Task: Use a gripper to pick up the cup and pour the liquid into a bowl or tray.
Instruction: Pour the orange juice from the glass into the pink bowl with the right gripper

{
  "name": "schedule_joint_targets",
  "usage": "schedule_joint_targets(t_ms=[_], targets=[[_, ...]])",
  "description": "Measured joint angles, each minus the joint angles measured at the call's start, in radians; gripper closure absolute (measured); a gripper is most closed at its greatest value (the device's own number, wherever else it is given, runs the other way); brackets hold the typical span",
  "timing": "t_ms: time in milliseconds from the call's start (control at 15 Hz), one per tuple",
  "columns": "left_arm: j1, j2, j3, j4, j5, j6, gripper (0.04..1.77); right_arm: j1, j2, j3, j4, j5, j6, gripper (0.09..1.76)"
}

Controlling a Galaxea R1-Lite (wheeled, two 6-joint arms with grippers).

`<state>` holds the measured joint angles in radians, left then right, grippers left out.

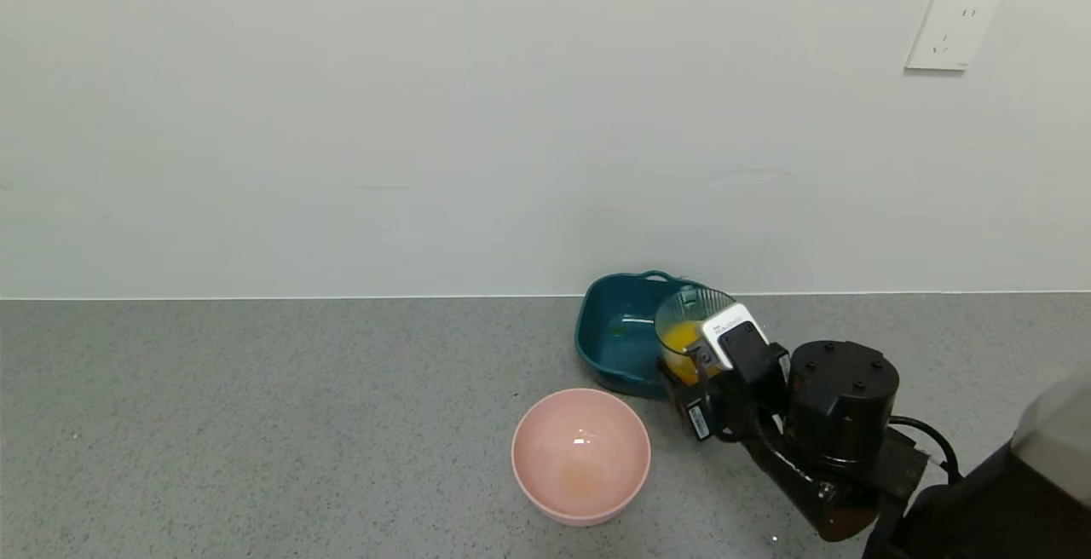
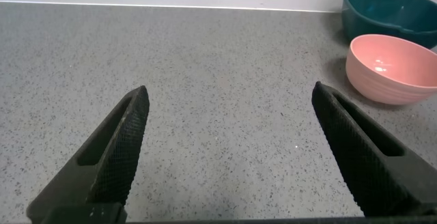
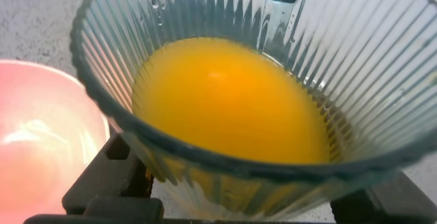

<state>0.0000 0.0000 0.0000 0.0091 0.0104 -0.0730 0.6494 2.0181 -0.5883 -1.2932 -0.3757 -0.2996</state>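
Note:
My right gripper [image 1: 692, 356] is shut on the ribbed translucent cup [image 1: 687, 314] and holds it at the teal basin's front right corner, to the right of and behind the pink bowl [image 1: 597, 431]. The cup holds orange liquid [image 1: 680, 339]. In the right wrist view the cup [image 3: 355, 67] fills the frame between my fingers [image 3: 102, 183], the liquid [image 3: 225, 101] is deep inside it, and the pink bowl [image 3: 41, 135] lies beside it. The bowl's bottom shows a faint orange film. My left gripper [image 2: 229, 91] is open and empty over bare counter, with the bowl [image 2: 389, 70] farther off.
A dark teal basin [image 1: 614, 329] with a handle stands against the wall behind the cup; it also shows in the left wrist view [image 2: 389, 12]. The grey speckled counter [image 1: 256, 423] stretches bare to the left. A wall socket [image 1: 950, 31] is at the upper right.

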Motion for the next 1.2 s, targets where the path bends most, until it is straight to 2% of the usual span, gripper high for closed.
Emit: schedule_joint_targets(t_ms=[533, 1200], targets=[[0.000, 0.000, 0.000, 0.000, 0.000, 0.000, 0.09, 0.009, 0.048, 0.006, 0.001, 0.000, -0.138, 0.47], [0.000, 0.000, 0.000, 0.000, 0.000, 0.000, 0.09, 0.043, 0.070, 0.007, 0.001, 0.004, -0.213, 0.47]])
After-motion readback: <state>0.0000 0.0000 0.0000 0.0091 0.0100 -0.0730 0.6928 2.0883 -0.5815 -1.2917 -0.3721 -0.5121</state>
